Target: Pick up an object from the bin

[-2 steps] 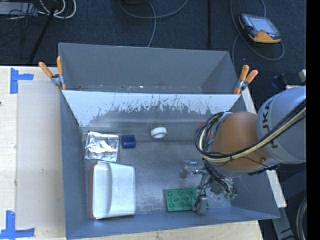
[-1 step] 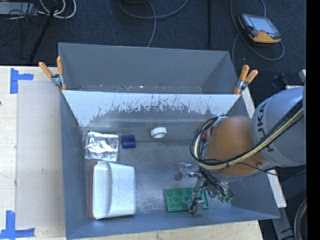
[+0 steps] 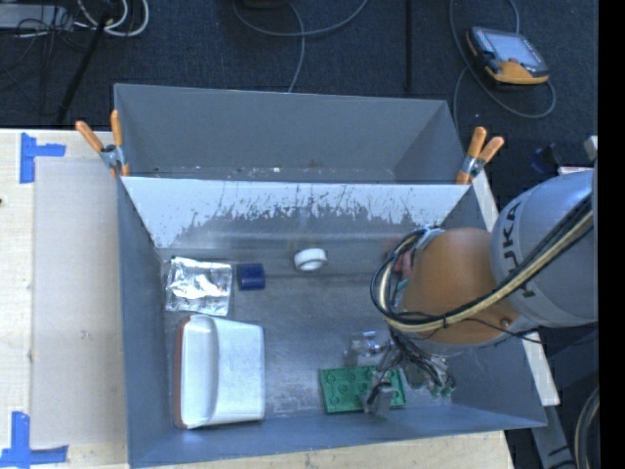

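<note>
The gripper (image 3: 381, 394) is over the right edge of the green plate (image 3: 342, 391), which lies flat just right of the white tub (image 3: 223, 371) — open or closed, I cannot tell. The plate looks light, stiff and thin — best pinched across an edge. Beyond the tub lies a foil packet (image 3: 199, 286).

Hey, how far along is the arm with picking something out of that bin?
Done: the gripper is down in the near right corner of the bin, at the right edge of the green plate. In hand: perhaps a grasp there; I can't tell if it has hold. Left: the lift; the plate lies flat on the floor. The foil packet, blue block, white cap and white tray lie apart.
</note>
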You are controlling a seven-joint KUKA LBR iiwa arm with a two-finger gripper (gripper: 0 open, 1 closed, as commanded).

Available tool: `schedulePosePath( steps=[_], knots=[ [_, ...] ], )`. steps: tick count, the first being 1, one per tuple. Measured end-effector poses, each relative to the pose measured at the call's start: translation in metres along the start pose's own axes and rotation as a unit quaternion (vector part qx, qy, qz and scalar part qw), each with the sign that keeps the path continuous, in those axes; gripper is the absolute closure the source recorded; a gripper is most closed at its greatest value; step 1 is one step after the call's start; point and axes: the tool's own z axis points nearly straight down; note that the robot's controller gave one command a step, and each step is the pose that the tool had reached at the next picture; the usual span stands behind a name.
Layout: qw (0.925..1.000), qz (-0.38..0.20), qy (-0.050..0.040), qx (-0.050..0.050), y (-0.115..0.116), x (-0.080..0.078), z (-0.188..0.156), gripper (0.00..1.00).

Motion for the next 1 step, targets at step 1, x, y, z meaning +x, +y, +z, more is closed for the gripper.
schedulePosePath(
  steps=[1],
  knots=[
    [1.0, 0.006, -0.0022, 0.001, -0.0083, 0.0028, -0.1296, 1.0]
  ],
)
